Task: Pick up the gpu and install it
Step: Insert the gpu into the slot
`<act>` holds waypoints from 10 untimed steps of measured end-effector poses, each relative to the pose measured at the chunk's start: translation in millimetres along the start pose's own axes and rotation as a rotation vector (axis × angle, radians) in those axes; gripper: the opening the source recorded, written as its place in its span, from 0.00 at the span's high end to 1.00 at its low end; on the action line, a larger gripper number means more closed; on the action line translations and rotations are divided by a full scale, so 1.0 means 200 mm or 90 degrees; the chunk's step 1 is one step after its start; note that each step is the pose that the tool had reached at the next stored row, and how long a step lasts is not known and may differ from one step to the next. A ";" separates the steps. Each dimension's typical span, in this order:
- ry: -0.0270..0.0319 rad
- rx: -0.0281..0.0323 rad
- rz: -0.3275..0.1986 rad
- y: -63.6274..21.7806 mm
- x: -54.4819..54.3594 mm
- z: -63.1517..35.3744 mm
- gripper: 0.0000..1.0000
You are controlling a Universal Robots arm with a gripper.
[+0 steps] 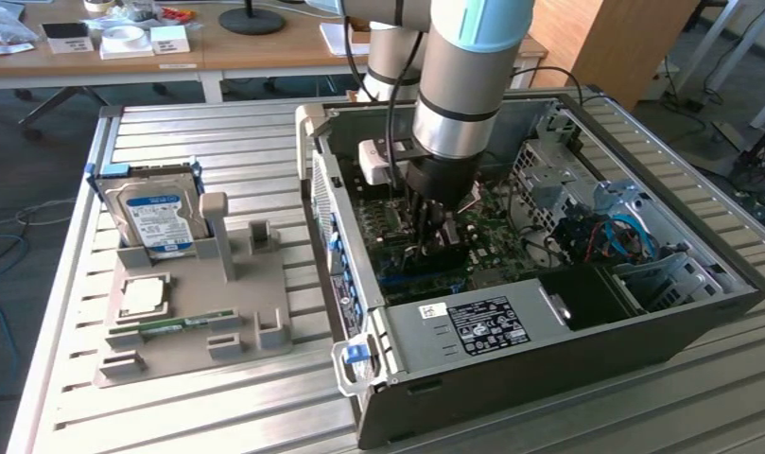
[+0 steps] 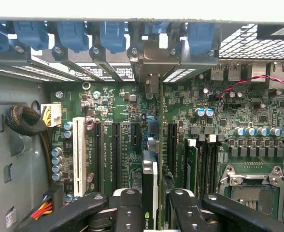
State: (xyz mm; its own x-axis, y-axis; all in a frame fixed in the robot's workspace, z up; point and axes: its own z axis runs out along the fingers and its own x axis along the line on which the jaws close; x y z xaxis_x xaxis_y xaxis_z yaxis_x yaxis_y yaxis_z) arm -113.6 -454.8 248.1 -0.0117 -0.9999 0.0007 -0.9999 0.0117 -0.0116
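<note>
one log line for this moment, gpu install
hand: shut on gpu | place: inside computer case | gpu: edge-on above motherboard slots

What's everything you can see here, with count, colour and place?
gpu: one, green-edged, on edge between the jaws, over the motherboard slots.
computer case: one, dark grey, open, on the slatted table's exterior-view right.
motherboard: one, green, inside the case.
hard drive: one, silver with blue-white label, upright in the grey holder.
grey holder: one, exterior view's left.
memory stick: one, green, on the holder.
gripper: one, black, shut on the gpu.

Robotics lab: aluminium workbench (image 1: pixel 231 142), cluttered desks (image 1: pixel 205 52)
</note>
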 end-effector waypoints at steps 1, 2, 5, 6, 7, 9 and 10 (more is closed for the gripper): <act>0.0001 0.0000 0.000 0.000 0.00 0.001 0.74; -0.0001 0.0000 0.000 0.001 0.00 0.002 0.74; -0.0003 0.0000 0.000 0.003 0.00 0.004 0.74; -0.0003 0.0000 0.000 0.003 0.00 0.004 0.74; -0.0003 0.0000 0.000 0.003 0.00 0.005 0.74; -0.0003 0.0001 0.000 0.006 0.00 0.004 0.74; -0.0004 0.0003 0.000 0.008 0.00 0.005 0.74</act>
State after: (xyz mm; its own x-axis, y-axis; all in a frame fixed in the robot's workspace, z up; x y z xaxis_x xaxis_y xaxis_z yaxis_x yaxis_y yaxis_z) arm -115.2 -455.1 247.1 -0.0115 -0.9999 0.0001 -0.9999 0.0115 -0.0120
